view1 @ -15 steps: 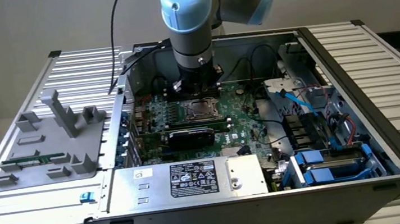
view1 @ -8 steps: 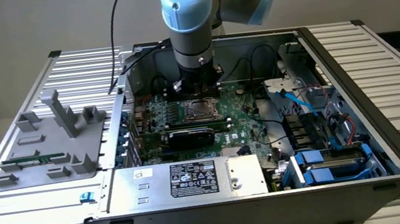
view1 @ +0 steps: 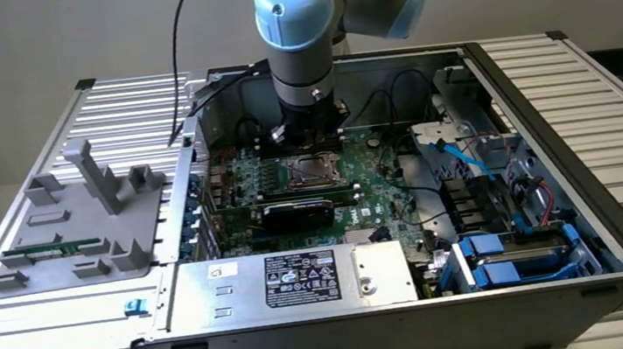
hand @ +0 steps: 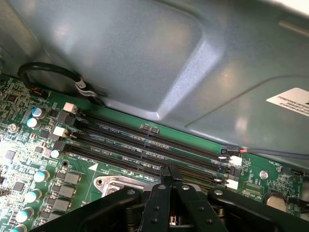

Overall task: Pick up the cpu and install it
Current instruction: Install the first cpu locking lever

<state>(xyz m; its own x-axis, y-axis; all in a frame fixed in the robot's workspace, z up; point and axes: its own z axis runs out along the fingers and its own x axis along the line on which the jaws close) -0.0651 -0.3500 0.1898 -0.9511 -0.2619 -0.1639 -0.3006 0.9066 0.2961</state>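
One gripper (hand: pixel 170 186) on the single arm, seen in the wrist view with its dark fingers (hand: pixel 164 178) drawn together to a narrow point, tips touching or nearly so; whether a chip sits between them cannot be told. In the exterior view the gripper (view1: pixel 304 133) hangs low inside the open computer case (view1: pixel 541 122), just above the motherboard (view1: pixel 377 180) and right behind the metal-framed socket (view1: pixel 311 171); the socket's centre shows a pale square that may be the cpu (view1: pixel 311 170), though I cannot say for certain whether it is seated. Judgement: the task looks far along, the tool working at the socket rather than at the grey parts tray (view1: pixel 77 223) outside the case, at the exterior view's left; the socket frame appears unlatched or at least not plainly closed. Counts: one arm; one socket; one green memory stick (view1: pixel 56 251) lying on the tray; four long memory slots (hand: pixel 145 145) in a row on the board, all empty as far as shown; one power supply box (view1: pixel 289 283) with a label at the case front; two blue drive handles (view1: pixel 497 259) at the exterior view's right.
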